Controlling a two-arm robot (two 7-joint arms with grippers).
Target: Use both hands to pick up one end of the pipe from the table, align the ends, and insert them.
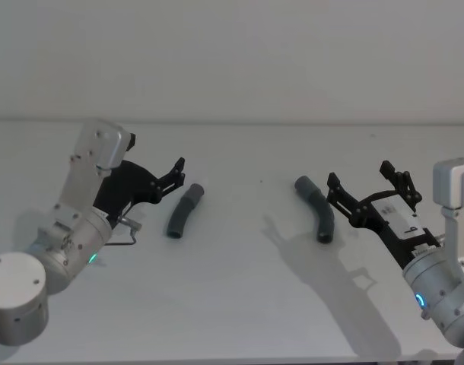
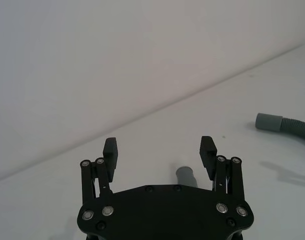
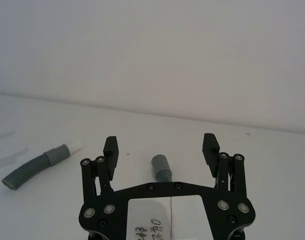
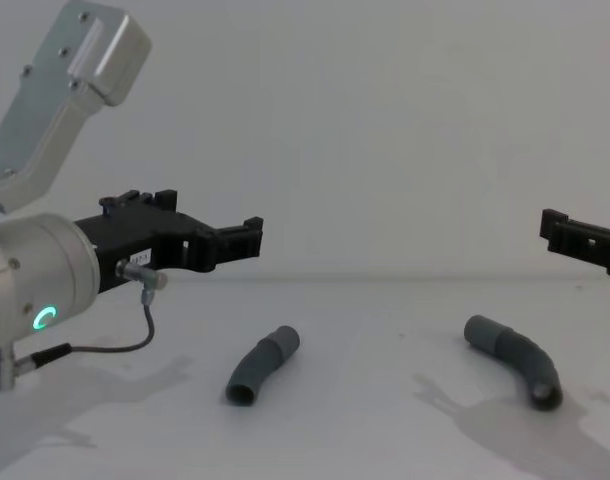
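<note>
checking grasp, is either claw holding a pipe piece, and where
Nothing is held. The left claw and right claw are open; the left pipe piece and right pipe piece lie on the table.

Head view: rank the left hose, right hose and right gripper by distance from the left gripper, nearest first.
1. Left hose: on the left side, just beyond the left gripper's open fingertips.
2. Right hose: past the middle, on the right side.
3. Right gripper: farthest right, just beyond the right hose, open.
</note>
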